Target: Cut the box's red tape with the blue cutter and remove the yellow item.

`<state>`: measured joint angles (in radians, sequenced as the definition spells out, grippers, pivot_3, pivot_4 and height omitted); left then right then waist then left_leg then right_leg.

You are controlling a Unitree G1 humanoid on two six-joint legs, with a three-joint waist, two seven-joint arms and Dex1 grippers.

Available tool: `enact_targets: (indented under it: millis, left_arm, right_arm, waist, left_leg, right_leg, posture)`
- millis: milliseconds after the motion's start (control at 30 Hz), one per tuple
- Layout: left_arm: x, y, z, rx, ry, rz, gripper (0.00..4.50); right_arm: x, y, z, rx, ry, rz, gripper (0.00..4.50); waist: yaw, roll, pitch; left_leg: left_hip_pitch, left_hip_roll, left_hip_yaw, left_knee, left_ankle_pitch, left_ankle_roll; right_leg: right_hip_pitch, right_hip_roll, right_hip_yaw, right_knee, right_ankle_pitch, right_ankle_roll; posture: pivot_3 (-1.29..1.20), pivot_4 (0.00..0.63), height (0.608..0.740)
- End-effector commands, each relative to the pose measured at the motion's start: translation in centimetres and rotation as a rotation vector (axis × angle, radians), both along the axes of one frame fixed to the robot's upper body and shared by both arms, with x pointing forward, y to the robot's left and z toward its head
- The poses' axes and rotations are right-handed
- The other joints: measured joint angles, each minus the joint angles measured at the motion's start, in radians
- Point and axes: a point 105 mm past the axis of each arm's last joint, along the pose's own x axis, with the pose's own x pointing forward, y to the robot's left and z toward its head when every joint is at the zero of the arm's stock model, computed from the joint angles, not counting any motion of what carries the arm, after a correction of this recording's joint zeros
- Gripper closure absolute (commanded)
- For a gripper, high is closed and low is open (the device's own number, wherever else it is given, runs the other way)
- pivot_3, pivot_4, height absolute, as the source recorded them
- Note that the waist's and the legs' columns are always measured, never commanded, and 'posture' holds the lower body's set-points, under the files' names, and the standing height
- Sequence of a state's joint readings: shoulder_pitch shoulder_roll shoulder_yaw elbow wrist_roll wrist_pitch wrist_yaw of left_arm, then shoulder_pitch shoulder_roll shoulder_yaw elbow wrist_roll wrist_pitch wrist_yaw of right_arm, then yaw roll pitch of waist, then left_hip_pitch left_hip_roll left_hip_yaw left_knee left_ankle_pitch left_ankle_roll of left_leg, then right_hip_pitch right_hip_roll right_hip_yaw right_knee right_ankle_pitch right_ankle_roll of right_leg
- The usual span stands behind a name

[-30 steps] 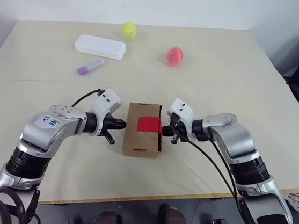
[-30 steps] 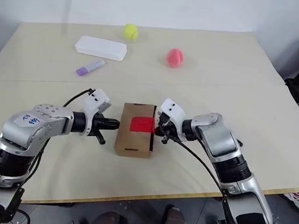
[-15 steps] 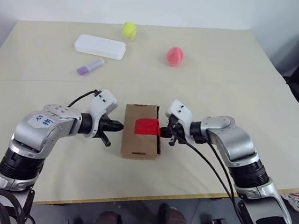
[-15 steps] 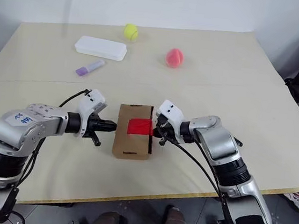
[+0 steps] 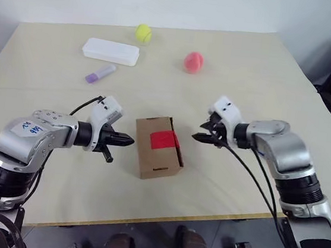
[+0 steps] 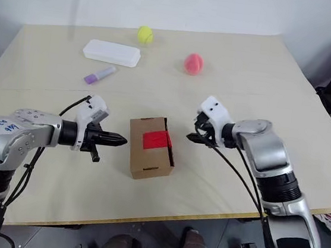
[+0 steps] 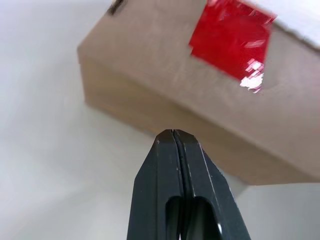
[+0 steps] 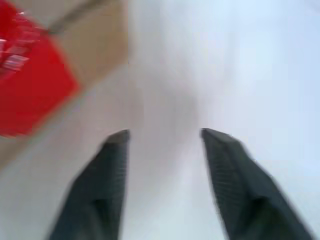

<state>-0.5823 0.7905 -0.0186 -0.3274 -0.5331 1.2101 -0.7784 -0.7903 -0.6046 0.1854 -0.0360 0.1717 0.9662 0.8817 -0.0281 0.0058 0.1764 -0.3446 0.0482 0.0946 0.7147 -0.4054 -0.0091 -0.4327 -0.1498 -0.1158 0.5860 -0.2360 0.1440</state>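
The right hand (image 8: 162,137) is seen with fingers spread over the pale tabletop (image 8: 240,65), beside the brown cardboard box (image 8: 85,40) bearing bright red tape (image 8: 30,90).

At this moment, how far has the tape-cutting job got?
Nothing looks done: the red tape sits whole on the closed box. In hand: nothing. The left pincer is shut and empty beside the box; the right pincer is open on the other side, apart from it. Left: get the cutter, slit the tape, open the box, remove the yellow item.

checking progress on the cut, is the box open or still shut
Shut: the box lies flat with its top flap down and the red tape across its edge. Whether the tape is cut, cannot tell.
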Motion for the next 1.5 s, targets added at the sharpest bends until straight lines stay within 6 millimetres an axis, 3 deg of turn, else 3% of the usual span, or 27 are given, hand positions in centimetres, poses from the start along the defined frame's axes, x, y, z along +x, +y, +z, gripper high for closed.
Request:
enact_targets:
  millis: [33,100,233,367,500,733,1267,1367,1500]
  left_arm:
    - [0.1,-0.8,2.7,-0.057,-0.079,-0.046,4.5]
    - [0.2,-1.3,3.4,-0.081,-0.091,-0.061,4.5]
    - [0.9,-3.2,2.8,-0.072,-0.107,-0.108,4.5]
    - [1.5,-3.8,2.1,-0.06,-0.111,-0.107,4.5]
    - [1.8,-4.4,-0.1,0.016,-0.098,-0.132,4.5]
    - [2.1,-4.3,-0.5,0.029,-0.1,-0.141,4.5]
    - [2.1,-4.4,-1.2,0.029,-0.092,-0.148,4.5]
    - [2.1,-4.3,-1.2,0.031,-0.094,-0.143,4.5]
    - [2.2,-4.1,-1.3,0.031,-0.095,-0.133,4.5]
  right_arm:
    - [-0.4,0.7,4.0,0.086,-0.095,0.003,0.67]
    - [-0.5,1.3,4.5,0.13,-0.098,-0.004,0.03]
    - [-0.4,3.8,4.0,0.197,-0.078,0.02,0.03]
    - [-0.2,4.7,3.5,0.213,-0.063,0.017,0.03]
    - [-0.2,5.8,1.3,0.183,-0.021,0.044,0.03]
    - [-0.6,4.6,-0.5,0.113,0.011,0.057,0.03]
    - [0.3,-0.6,-5.4,-0.298,-0.019,0.105,0.03]
    - [0.0,-1.1,-5.1,-0.264,0.005,0.109,0.03]
    - [-0.6,-0.7,-3.0,-0.007,0.127,0.085,0.03]
  waist:
    - [0.0,0.0,0.0]
    - [0.0,0.0,0.0]
    - [-0.001,0.0,0.0]
    - [0.0,0.0,0.0]
    - [-0.001,0.0,0.0]
    - [0.001,0.0,0.0]
    - [0.004,-0.001,-0.001]
    - [0.007,-0.001,-0.001]
    - [0.011,-0.001,-0.001]
  left_leg:
    - [0.0,0.0,0.0,0.0,0.0,0.0]
    - [0.0,0.0,0.0,0.0,0.0,0.0]
    - [0.001,0.0,0.0,0.0,0.0,0.0]
    - [0.0,0.0,0.0,0.0,0.0,0.0]
    - [0.0,0.0,0.0,0.0,0.0,0.0]
    - [0.003,0.0,0.0,0.0,0.0,0.0]
    - [0.006,0.0,0.002,0.0,0.0,0.0]
    - [0.006,0.0,0.002,0.0,0.0,0.0]
    - [0.006,0.0,0.002,0.0,0.0,0.0]
  right_leg:
    - [0.0,0.0,0.0,0.0,0.0,0.0]
    - [0.0,0.0,0.0,0.0,0.0,0.0]
    - [0.0,0.0,0.0,0.001,0.0,0.0]
    - [0.0,0.0,0.0,0.001,0.0,0.0]
    - [0.0,0.0,0.0,0.001,0.0,0.0]
    - [0.003,0.0,0.0,0.001,0.0,0.0]
    - [0.005,0.0,0.002,0.001,0.0,0.0]
    - [0.005,0.0,0.002,0.001,0.0,0.0]
    - [0.005,0.0,0.002,0.0,0.0,0.0]
  posture:
    - [0.0,0.15,0.74]
    - [0.0,0.15,0.74]
    - [0.0,0.15,0.74]
    - [0.0,0.15,0.74]
    - [0.0,0.15,0.74]
    - [0.0,0.15,0.74]
    - [0.0,0.15,0.74]
    - [0.0,0.15,0.74]
    - [0.0,0.15,0.74]
